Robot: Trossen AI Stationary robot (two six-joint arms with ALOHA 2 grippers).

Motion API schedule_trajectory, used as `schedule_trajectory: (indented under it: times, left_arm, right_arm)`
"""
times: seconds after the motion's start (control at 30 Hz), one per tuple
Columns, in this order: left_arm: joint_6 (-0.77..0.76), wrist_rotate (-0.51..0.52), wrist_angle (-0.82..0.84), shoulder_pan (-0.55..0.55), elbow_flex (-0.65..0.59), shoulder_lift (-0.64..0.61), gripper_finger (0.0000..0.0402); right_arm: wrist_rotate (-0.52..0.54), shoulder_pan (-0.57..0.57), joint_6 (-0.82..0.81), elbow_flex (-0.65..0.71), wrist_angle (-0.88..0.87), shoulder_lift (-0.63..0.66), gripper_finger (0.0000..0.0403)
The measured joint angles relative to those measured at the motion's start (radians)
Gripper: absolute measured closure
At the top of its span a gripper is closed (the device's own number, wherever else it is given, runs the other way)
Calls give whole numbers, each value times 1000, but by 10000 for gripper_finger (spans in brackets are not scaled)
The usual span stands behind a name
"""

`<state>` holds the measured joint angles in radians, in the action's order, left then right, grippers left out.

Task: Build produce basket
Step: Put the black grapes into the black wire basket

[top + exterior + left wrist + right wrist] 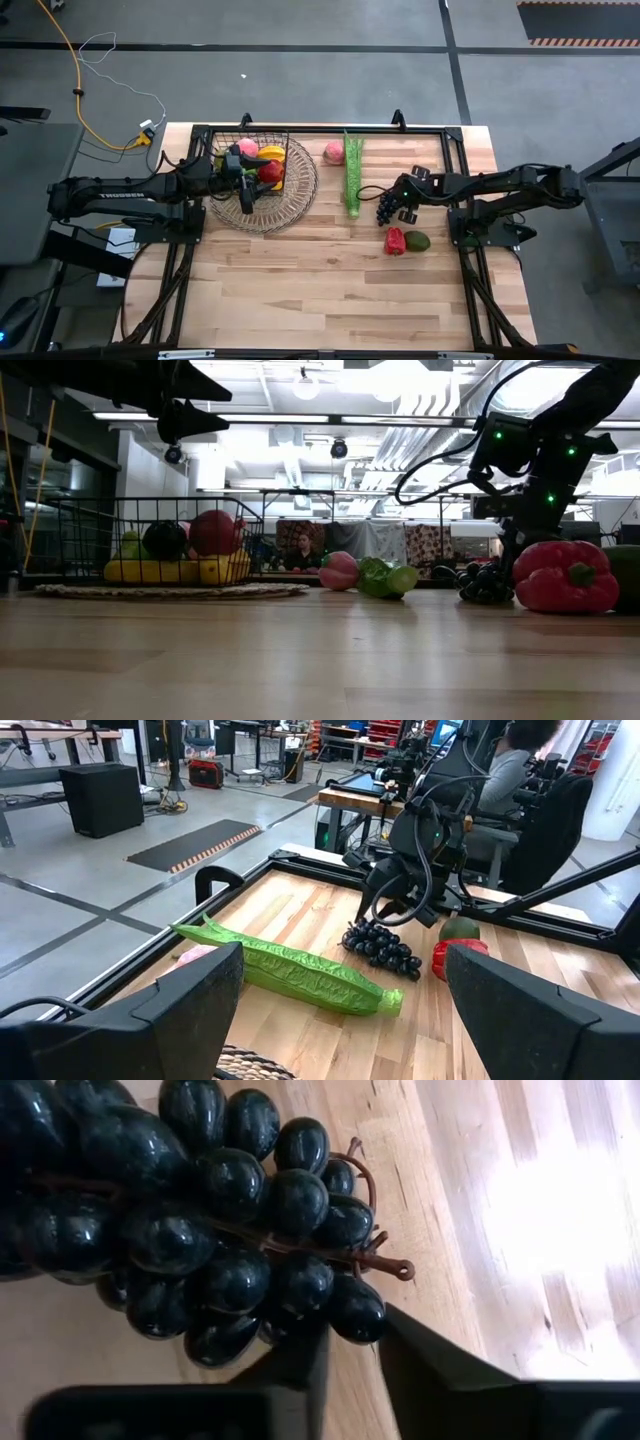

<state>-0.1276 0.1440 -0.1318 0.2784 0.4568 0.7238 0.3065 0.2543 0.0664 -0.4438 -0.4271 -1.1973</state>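
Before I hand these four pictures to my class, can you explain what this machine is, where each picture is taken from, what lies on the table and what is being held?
It is a robot with two dark arms at a wooden table, each ending in a two-finger gripper. One picture looks straight down, one looks level across the tabletop, and two come from cameras on the wrists. The left gripper hangs open over a black wire basket that holds bananas and a red apple. The right gripper is down at a bunch of dark grapes, its fingers closing around the stem end; a firm grip is not clear. A green stalk, a pink peach, a red pepper and an avocado lie loose.
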Motion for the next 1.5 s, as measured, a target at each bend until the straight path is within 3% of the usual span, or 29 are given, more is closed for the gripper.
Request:
schedule_trajectory:
  times: [0.17, 0.6, 1.07, 1.23, 1.5]
  left_arm:
    - [0, 0, 0, 0, 0, 0, 67]
    - [0, 0, 0, 0, 0, 0, 67]
    - [0, 0, 0, 0, 0, 0, 67]
    - [0, 0, 0, 0, 0, 0, 67]
    - [0, 0, 0, 0, 0, 0, 67]
  right_arm:
    - [2, 0, 5, 0, 0, 0, 392]
    - [108, -1, -94, -67, 28, 99, 398]
    - [80, -13, -5, -92, 730, 165, 402]
    - [64, -13, -6, -92, 827, 165, 402]
    - [64, -13, -6, -92, 819, 164, 402]
